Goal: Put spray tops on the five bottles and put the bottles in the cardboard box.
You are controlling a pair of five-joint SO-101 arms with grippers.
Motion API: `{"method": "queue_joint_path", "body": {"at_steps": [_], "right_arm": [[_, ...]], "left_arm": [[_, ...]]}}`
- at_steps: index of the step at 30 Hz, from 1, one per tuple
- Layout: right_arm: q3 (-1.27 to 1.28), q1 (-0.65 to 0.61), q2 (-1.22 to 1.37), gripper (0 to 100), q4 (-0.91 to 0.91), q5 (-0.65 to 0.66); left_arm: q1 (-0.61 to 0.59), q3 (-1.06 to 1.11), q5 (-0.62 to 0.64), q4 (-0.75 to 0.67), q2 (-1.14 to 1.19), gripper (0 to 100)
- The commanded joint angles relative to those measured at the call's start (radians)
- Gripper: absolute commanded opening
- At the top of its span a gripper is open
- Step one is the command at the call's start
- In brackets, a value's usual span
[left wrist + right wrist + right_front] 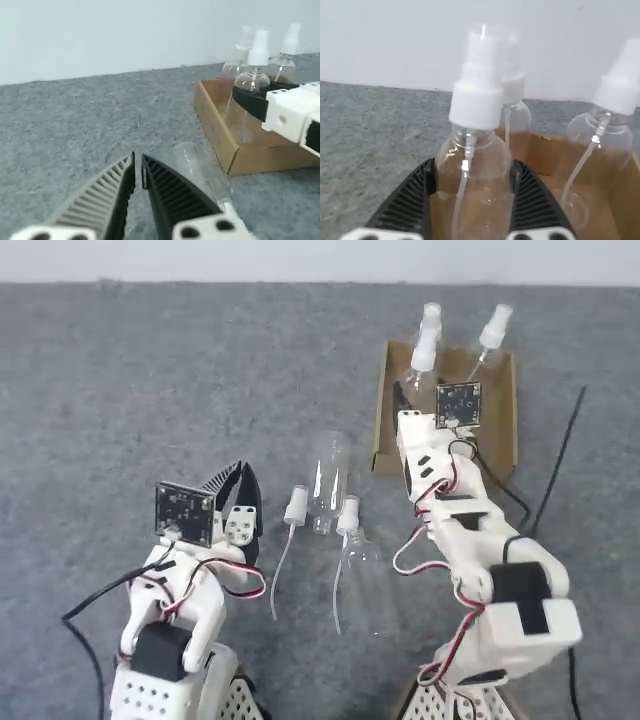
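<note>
Bottles of thin clear plastic are sitting in two groups. In the high view, the cardboard box (381, 420) is lying at about one o'clock on the grey surface (150, 390). Your right tool (472, 172) is clenching the held bottle (475, 150) inside the box, one jaw pressing on each side of its belly, below the shoulder. Two more capped bottles (600, 145) are standing just beyond it in the box.

Near the centre, an open bottle (328, 475) is lying on its side. A second open bottle (370, 585) is lying just toward five o'clock from it. Two loose spray tops (297, 505) are resting beside them, their thin tubes trailing toward six o'clock.

These bottles are probably very light, smooth and easily dented. You are likely best gripping them gently around the body. Take the spray tops by the white collar, since the tubes look bendy.

Your right arm is stretching from five o'clock toward one o'clock, with its wrist over the box. Your left arm is folding low at seven o'clock. The left tool (138, 167) is pointing toward one o'clock with its jaws almost together, grasping nothing, just short of the open bottle.
</note>
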Motion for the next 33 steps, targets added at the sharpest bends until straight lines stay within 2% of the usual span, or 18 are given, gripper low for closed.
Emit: {"method": "queue_joint_path", "body": {"at_steps": [1,33], "right_arm": [[-0.094,0.008,0.019,0.6,-0.033,0.018],[-0.115,0.008,0.065,1.1,-0.041,0.028]], "left_arm": [[0.003,-0.005,0.011,-0.032,-0.009,1],[-0.002,-0.005,0.011,-0.032,-0.009,1]]}}
